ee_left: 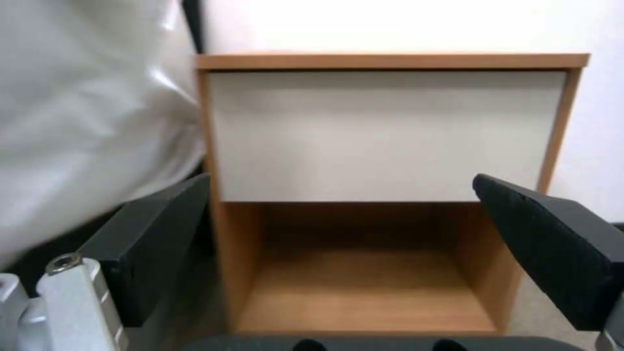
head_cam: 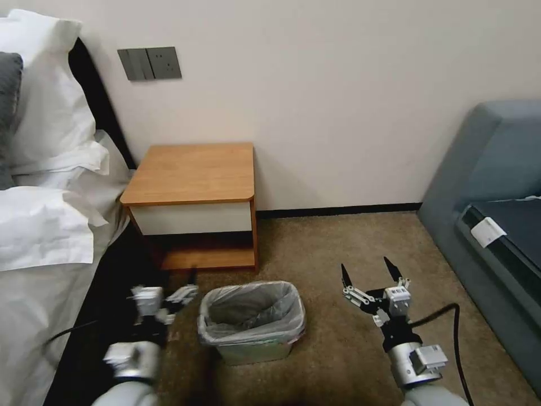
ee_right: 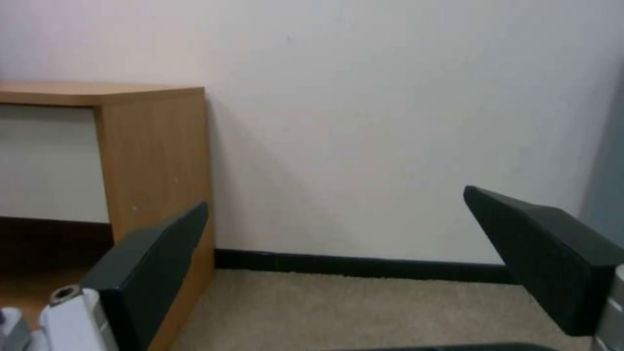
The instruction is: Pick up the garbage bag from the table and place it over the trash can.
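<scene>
The garbage bag already lined the trash can on the carpet just before the table, its edge folded down over the rim, mouth facing up and long axis running across the table's front edge. Both the left claw and the right claw hung spread and empty either side. To finish well, I judged they should back off without snagging the thin plastic.
</scene>
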Available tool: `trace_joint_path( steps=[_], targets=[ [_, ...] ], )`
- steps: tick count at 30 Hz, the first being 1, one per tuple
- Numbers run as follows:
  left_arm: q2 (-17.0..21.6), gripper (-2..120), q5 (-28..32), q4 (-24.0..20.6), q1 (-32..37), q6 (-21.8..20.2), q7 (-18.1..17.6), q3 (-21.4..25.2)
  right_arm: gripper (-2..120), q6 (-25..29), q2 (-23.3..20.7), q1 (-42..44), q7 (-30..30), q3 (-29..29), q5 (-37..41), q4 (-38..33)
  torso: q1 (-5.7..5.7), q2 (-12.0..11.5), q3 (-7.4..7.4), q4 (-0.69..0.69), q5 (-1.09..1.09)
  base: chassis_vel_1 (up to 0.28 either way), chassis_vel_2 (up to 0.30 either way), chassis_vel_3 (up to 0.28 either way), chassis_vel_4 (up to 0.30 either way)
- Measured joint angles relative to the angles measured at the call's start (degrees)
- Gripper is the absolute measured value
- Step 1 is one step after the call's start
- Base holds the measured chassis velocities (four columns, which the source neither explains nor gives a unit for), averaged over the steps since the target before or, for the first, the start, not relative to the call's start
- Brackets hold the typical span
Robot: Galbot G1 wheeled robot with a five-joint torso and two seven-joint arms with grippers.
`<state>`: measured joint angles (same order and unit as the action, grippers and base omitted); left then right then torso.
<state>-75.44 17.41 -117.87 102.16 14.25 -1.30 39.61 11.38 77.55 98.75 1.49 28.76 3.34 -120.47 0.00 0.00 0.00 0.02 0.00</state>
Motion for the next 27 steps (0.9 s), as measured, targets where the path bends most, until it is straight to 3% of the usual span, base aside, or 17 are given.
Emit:
trace_joint_path(
  steps=[8, 15, 27],
  targets=[
    [-2.89, 100, -0.85, -2.75, 7.33, 1.92, 1.97, 3.33, 100, 0.27, 1.55, 0.62, -0.09, 1.15, 0.38, 0.04, 0.00, 0.00, 0.00, -0.01, 0.00, 0.000, 0.000, 0.000, 0.000],
    [-5.47, 100, -1.90, -5.41, 15.56, 1.10, 2.19, 0.94, 100, 0.34, 3.97, 2.75, -1.70, 2.73, 0.26, -1.53, 0.00, 0.00, 0.00, -0.01, 0.00, 0.000, 0.000, 0.000, 0.000],
    [-5.84, 100, -1.49, -6.24, 16.39, 1.58, 1.22, 0.09, 100, 1.11, 4.59, 5.24, -3.65, 4.42, 0.19, -2.47, 0.00, 0.00, 0.00, -0.02, 0.00, 0.000, 0.000, 0.000, 0.000]
  ],
)
